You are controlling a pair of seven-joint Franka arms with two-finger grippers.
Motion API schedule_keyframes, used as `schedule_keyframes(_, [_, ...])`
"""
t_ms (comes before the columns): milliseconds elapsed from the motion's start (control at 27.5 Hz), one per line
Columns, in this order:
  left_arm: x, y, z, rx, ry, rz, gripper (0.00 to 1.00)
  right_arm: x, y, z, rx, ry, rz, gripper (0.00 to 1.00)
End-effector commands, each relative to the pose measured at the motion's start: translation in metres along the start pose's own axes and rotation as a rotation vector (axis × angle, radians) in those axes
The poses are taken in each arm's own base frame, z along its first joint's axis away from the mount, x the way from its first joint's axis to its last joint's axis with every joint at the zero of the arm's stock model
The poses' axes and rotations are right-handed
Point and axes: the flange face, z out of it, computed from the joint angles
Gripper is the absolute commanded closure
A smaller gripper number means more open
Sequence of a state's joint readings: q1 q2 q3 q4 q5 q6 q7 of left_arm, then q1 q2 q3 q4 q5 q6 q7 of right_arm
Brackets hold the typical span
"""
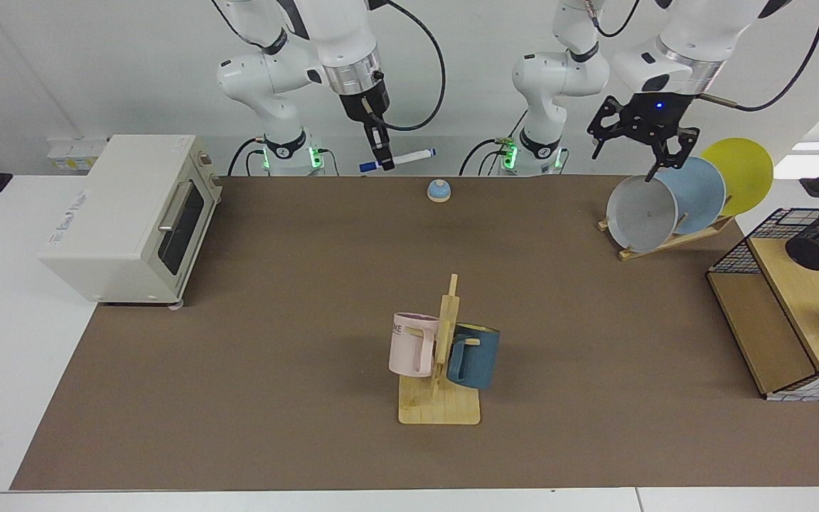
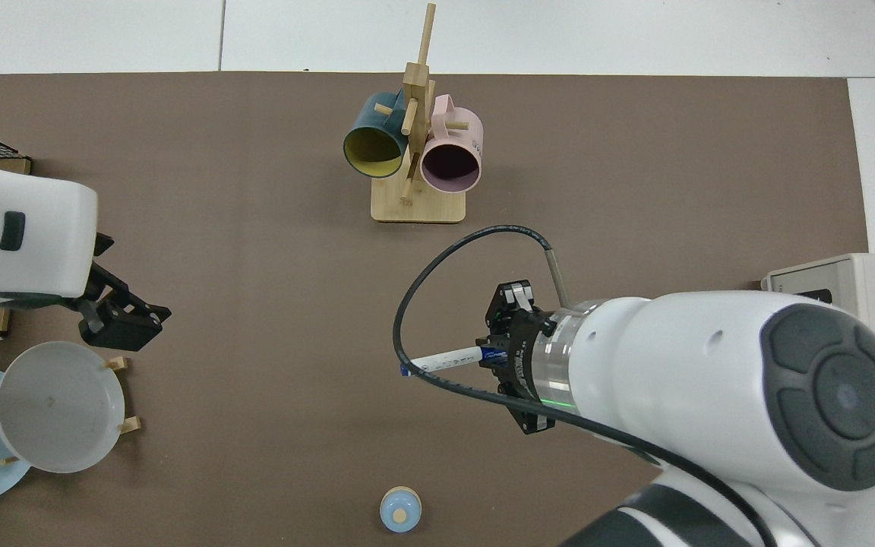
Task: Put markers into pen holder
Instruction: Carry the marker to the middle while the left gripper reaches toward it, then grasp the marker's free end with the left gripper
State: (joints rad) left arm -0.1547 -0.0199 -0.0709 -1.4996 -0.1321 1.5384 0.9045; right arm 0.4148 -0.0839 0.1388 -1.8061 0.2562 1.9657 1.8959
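The marker (image 1: 409, 156), a white barrel with blue ends, hangs level in the air over the back edge of the mat. My right gripper (image 1: 384, 162) is shut on its capped end. From above, the marker (image 2: 441, 360) sticks out of the right gripper (image 2: 487, 355) toward the plates' side. The pen holder (image 1: 818, 242), a black mesh cup, lies tilted on the wooden shelf rack at the far right of the facing view, far from the marker. My left gripper (image 1: 637, 146) hovers open above the plates, holding nothing, and shows as the left gripper (image 2: 122, 323) from above.
A white toaster oven (image 1: 125, 217) stands at the facing view's left. A wooden mug tree (image 1: 441, 355) with a pink and a blue mug stands mid-table. A small blue bell (image 1: 439, 190) sits at the back. A plate rack (image 1: 665, 206) and a wire shelf rack (image 1: 772, 320) are at the right.
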Motion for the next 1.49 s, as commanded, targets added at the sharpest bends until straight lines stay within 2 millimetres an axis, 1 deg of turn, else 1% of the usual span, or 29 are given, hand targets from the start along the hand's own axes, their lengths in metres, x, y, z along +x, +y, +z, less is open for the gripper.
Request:
schedule_keyframes(0, [0.009,0.021,0.013,-0.005,0.045,0.146,0.08,-0.005,-0.008,0.022,-0.008,-0.015,0.031,1.00])
schedule_keyframes(36, [0.014,0.026,0.019,-0.012,0.055,0.169,0.13,-0.012,-0.005,0.024,-0.010,-0.014,0.018,1.00])
schedule_keyframes(109, [0.025,0.039,0.021,-0.008,0.099,0.206,0.15,-0.024,-0.002,0.032,-0.007,-0.018,-0.009,1.00])
schedule_keyframes(145, [0.031,0.045,0.024,-0.012,0.121,0.210,0.15,-0.026,-0.002,0.035,-0.009,-0.018,-0.010,1.00])
schedule_keyframes(218, [0.046,0.062,0.023,-0.007,0.149,0.232,0.15,-0.025,-0.002,0.038,-0.012,-0.017,-0.009,1.00])
schedule_keyframes(291, [0.058,0.074,0.029,-0.013,0.148,0.261,0.16,-0.021,-0.004,0.037,-0.010,-0.013,-0.008,1.00])
schedule_keyframes(400, [0.070,0.083,0.038,-0.013,0.149,0.282,0.17,-0.018,-0.006,0.040,-0.012,0.000,-0.012,1.00])
schedule_keyframes(581, [0.073,0.086,0.053,-0.015,0.157,0.283,0.19,-0.023,-0.004,0.040,-0.013,0.001,-0.023,1.00])
schedule_keyframes(654, [0.080,0.096,0.065,-0.042,0.158,0.296,0.19,-0.024,-0.003,0.041,-0.016,0.002,-0.024,1.00])
schedule_keyframes(799, [0.090,0.103,0.085,-0.059,0.175,0.290,0.21,-0.023,-0.003,0.041,-0.008,0.029,-0.043,1.00])
schedule_keyframes(981, [0.105,0.119,0.103,-0.048,0.201,0.264,0.25,-0.023,-0.004,0.038,-0.002,0.038,-0.050,1.00])
schedule_keyframes(1054, [0.106,0.122,0.106,-0.047,0.202,0.267,0.25,-0.023,-0.004,0.038,0.000,0.041,-0.052,1.00])
schedule_keyframes(1199, [0.108,0.122,0.107,-0.044,0.207,0.268,0.29,-0.023,-0.004,0.038,0.001,0.044,-0.053,1.00])
schedule_keyframes(1272, [0.111,0.129,0.108,-0.047,0.205,0.280,0.31,-0.023,-0.004,0.038,0.001,0.044,-0.053,1.00])
schedule_keyframes(1308, [0.113,0.133,0.109,-0.051,0.204,0.286,0.34,-0.024,-0.004,0.038,0.000,0.044,-0.055,1.00])
schedule_keyframes(1453, [0.116,0.140,0.113,-0.057,0.197,0.296,0.35,-0.023,-0.005,0.038,0.001,0.044,-0.054,1.00])
